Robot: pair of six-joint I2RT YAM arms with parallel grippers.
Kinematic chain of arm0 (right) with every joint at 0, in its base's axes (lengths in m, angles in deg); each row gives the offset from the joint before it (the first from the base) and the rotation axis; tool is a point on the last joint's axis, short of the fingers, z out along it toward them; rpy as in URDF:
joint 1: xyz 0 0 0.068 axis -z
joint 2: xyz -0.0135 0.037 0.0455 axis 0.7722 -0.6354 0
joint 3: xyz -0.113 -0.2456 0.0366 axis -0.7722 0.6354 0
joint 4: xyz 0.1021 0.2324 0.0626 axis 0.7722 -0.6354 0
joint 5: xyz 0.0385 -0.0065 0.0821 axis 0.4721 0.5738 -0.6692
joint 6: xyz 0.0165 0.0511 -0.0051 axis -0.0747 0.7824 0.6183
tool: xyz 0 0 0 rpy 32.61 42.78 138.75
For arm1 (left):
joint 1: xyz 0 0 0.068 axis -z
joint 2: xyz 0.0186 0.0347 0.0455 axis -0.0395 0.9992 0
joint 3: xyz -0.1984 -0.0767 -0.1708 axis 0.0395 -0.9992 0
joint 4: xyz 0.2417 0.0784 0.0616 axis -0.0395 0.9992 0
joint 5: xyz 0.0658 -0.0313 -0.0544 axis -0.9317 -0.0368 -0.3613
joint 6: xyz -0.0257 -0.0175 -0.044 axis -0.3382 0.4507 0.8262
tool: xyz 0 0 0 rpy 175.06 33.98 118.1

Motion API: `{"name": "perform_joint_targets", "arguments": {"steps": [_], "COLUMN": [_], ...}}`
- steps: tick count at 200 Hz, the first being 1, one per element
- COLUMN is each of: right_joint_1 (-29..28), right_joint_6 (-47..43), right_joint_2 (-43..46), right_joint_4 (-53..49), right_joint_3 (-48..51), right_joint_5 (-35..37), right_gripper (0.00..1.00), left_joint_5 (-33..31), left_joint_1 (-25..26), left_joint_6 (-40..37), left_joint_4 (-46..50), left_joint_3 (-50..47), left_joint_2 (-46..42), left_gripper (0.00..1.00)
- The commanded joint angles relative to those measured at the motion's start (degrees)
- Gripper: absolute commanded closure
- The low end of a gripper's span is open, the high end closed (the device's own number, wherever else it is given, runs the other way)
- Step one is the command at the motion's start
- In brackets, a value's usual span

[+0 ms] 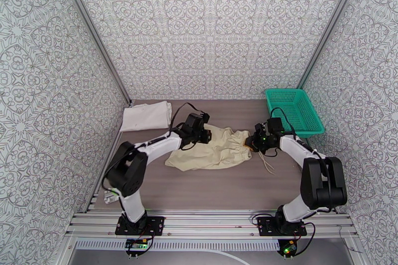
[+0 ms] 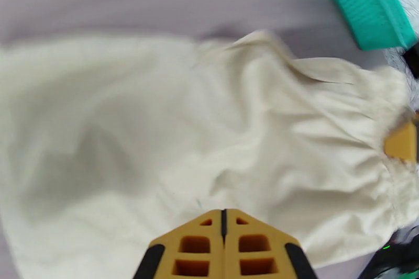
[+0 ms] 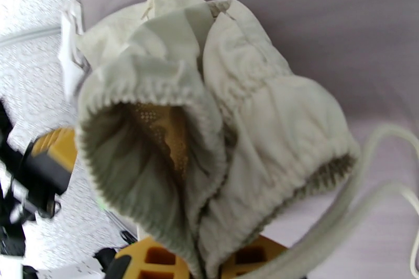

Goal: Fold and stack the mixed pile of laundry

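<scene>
Cloth (image 1: 219,149) is pinched by the right gripper (image 3: 201,264), likely to be pulled flat; the left gripper (image 2: 224,217) is shut over its middle.

Left arm (image 1: 158,146) and right arm (image 1: 294,146) are built of white links with black joint housings, bolted on black base plates (image 1: 142,224). Black cables (image 1: 180,110) are routed along the wrists. Green LED (image 1: 260,139) is lit. Left gripper (image 2: 223,216) fingers (image 2: 195,246) are moulded mustard-yellow, with square cut-outs and black edges.
</scene>
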Motion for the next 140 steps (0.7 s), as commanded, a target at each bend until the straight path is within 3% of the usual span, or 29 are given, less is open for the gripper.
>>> {"name": "perform_joint_targets", "arguments": {"steps": [1,50,100,140], "right_joint_1": [-0.2,-0.2,-1.5,-3.7], "right_joint_6": [-6.0,-7.6,-9.2,-10.0], "right_joint_2": [1.3,1.7,3.4,3.5], "right_joint_4": [-7.0,-7.6,-9.8,-11.8], "right_joint_3": [-3.5,-4.9,-8.3,-11.2], "right_joint_5": [3.1,5.5,7.2,7.3], "right_gripper": [1.0,1.0,1.0,1.0], "left_joint_5": [8.3,8.0,10.0,13.7], "left_joint_1": [0.2,0.0,1.3,1.6], "left_joint_6": [11.6,19.0,28.5,24.8], "left_joint_4": [0.7,3.4,-1.3,-3.1], "left_joint_3": [4.5,12.3,13.9,17.2], "left_joint_2": [3.3,10.2,15.9,18.9], "left_gripper": [1.0,1.0,1.0,1.0]}}
